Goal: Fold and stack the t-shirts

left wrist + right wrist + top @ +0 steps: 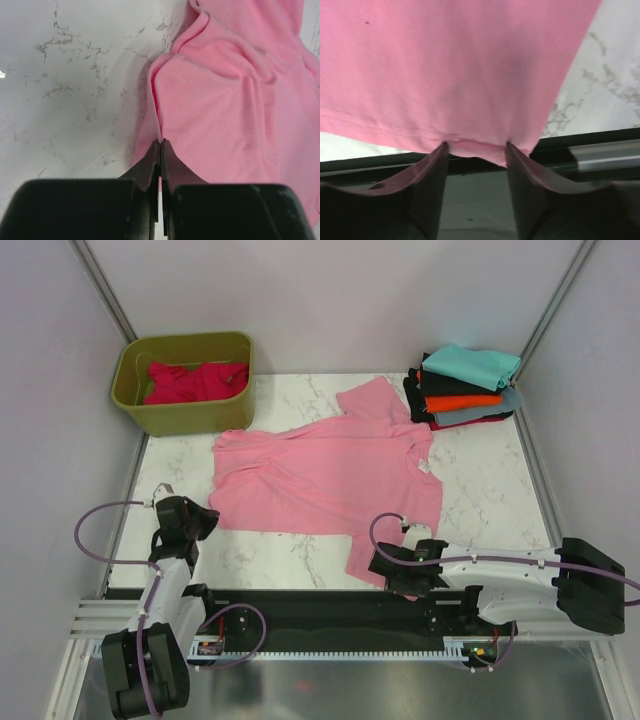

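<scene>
Lying flat on the table (490, 490), the pink t-shirt (320, 475) is spread out w/ hem to the left, collar to the right. The left hand (160, 142) sits low at the shirt's near-left hem corner, arm reaching fwd from its base, pinched closed on a ridge of pink cloth. The right hand (476, 146) is at the shirt's near sleeve, forearm low & level, fingers partly apart either side of the sleeve hem. Behind the shirt, right: folded stack (465, 385). Behind-left: crimson tee (195, 382) in the olive tub (180, 412).
</scene>
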### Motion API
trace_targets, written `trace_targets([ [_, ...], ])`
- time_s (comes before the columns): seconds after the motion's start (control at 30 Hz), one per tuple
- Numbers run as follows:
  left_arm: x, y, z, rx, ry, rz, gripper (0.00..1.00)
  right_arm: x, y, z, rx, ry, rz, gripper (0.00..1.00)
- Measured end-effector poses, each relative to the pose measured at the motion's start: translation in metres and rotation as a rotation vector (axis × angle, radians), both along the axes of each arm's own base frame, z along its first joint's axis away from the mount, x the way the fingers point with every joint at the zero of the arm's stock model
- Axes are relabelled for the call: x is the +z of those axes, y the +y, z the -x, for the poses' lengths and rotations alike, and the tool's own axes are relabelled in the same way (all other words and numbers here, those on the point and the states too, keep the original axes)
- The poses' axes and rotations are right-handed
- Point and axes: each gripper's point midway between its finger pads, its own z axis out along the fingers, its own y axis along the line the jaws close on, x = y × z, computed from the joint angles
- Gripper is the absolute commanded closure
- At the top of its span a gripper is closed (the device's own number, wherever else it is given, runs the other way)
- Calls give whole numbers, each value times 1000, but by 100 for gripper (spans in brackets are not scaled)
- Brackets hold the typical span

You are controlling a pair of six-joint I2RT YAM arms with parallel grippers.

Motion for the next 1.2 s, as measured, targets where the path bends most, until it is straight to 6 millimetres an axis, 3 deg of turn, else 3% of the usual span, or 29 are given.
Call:
trace_targets([
  [0.27,0,0,0,-1,-1,0,98,0,13,-3,4,-16,-66,73],
  [0.37,0,0,0,-1,-2,0,98,0,14,-3,7,-24,-79,89],
  [0.4,1,0,0,-1,-3,-1,98,1,14,-4,8,-28,-79,100],
  [0.77,10,-2,2,-8,-35,-2,98,8,5,-12,21,-73,-37,100],
  [1.03,10,-10,15,-30,-11,20,98,76,9,-49,11,-292,-89,100],
  [1.2,20,-22,22,-56,-22,57,98,90,-2,-56,11,-348,-55,100],
])
